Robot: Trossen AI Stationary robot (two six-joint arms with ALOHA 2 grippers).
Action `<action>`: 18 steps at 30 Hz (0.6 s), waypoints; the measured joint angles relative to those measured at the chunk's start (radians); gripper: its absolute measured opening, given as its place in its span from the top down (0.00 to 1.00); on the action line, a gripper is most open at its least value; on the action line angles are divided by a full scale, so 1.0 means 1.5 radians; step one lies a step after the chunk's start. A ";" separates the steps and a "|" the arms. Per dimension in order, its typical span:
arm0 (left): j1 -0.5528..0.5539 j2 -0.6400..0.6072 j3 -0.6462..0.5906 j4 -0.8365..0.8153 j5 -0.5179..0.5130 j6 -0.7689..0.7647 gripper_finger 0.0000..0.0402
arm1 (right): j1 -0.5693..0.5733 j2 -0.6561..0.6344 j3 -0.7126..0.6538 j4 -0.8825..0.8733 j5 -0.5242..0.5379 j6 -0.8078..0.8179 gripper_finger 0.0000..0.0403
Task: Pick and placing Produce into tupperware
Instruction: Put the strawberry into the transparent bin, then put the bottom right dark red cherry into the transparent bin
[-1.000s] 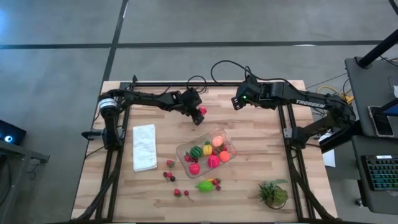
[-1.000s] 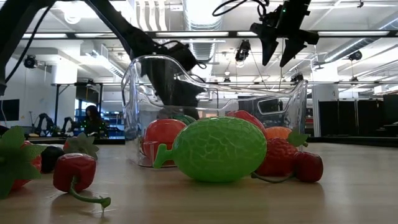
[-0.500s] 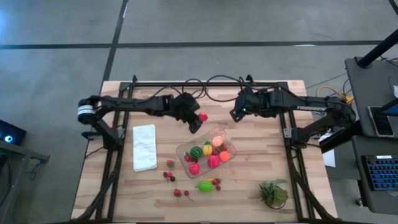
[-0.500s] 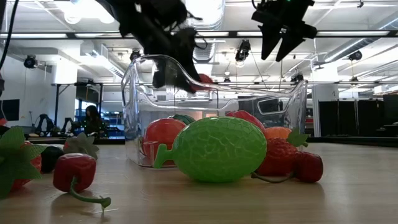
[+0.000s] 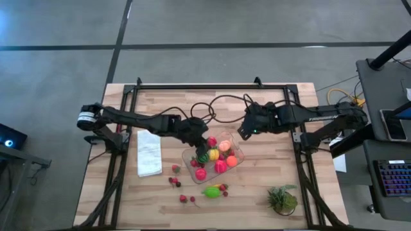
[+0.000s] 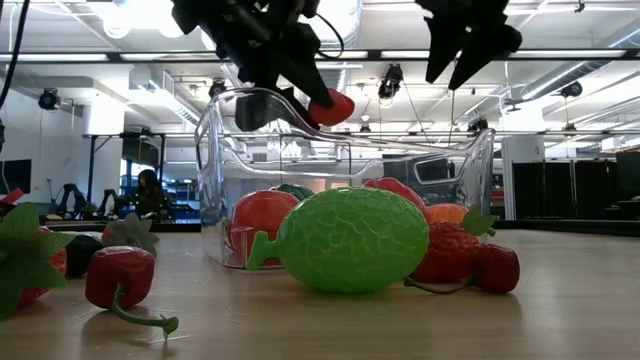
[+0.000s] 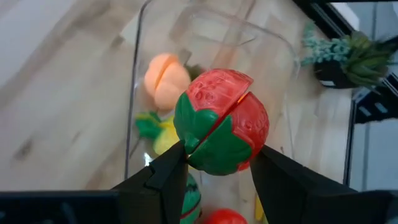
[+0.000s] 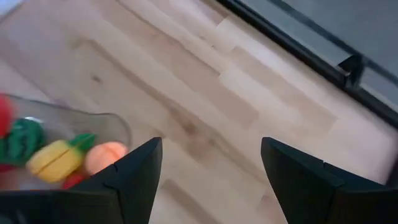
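The clear tupperware (image 5: 239, 151) sits mid-table holding several toy fruits: a striped melon (image 5: 203, 156), a yellow piece (image 5: 214, 154) and an orange one (image 5: 225, 146). My left gripper (image 5: 207, 142) hovers over the tub's far-left rim, shut on a red strawberry (image 7: 222, 129) with a green cap. My right gripper (image 5: 244, 133) is open above the table just beyond the tub's far-right corner. More produce lies on the near side: a lime-green fruit (image 6: 348, 240), strawberries (image 6: 452, 255) and small red berries (image 5: 174, 181). My left gripper pinches the red strawberry between its two fingers (image 7: 166, 176) at the green cap end (image 7: 211, 148). The fingers slant down from the table's left. The strawberry is lifted clear, above the tub's rim (image 6: 300, 115).
A white folded cloth (image 5: 149, 152) lies left of the tub. A spiky green plant tuft (image 5: 282, 199) stands at the near right. Black cables (image 5: 218, 102) loop over the far part of the table. The metal frame rails (image 5: 119, 167) run along both sides.
My left gripper has carried the red strawberry from the far part of the table toward the near edge, to above the tub's far-left rim. My right gripper has moved nearer, toward the tub's far-right corner.
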 joint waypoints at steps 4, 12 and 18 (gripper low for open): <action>-0.006 0.008 0.000 0.000 0.037 -0.046 0.59 | 0.031 0.000 0.000 0.000 0.000 0.075 0.33; -0.038 0.025 -0.001 0.021 0.045 -0.098 0.39 | 0.092 0.000 -0.001 0.000 -0.001 0.178 0.34; -0.049 0.015 -0.001 0.013 0.049 -0.077 0.33 | 0.159 0.000 -0.007 0.001 -0.008 0.207 0.34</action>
